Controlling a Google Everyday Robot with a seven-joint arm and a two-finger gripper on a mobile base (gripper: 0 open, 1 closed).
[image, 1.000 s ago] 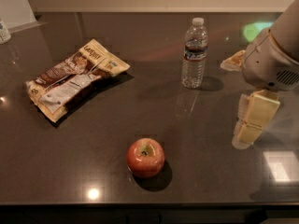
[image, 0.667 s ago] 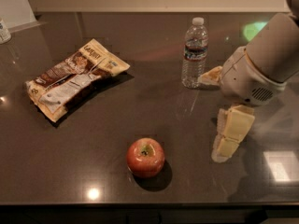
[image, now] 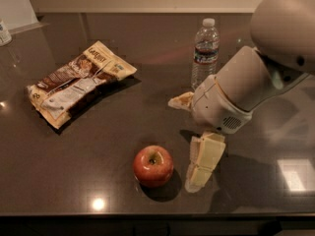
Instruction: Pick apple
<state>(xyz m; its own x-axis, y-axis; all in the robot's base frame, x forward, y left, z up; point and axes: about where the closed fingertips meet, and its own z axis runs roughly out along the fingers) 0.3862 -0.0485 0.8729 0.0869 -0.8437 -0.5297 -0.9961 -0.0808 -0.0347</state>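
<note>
The apple (image: 153, 165) is small, round and red with a yellowish patch around its stem dimple. It sits on the dark table (image: 88, 161) near the front edge. My gripper (image: 183, 142) is just right of the apple, low over the table and open. One cream finger (image: 204, 161) points down beside the apple's right side with a small gap. The other finger (image: 180, 101) sticks out further back. Nothing is between the jaws.
A clear water bottle (image: 204, 52) stands at the back, just behind my arm. A brown and white snack bag (image: 78, 82) lies flat at the left. A small container (image: 4, 32) shows at the far left edge.
My gripper and arm have moved left and toward the front, from the right edge to right beside the apple. The apple, bottle and bag have not moved.
</note>
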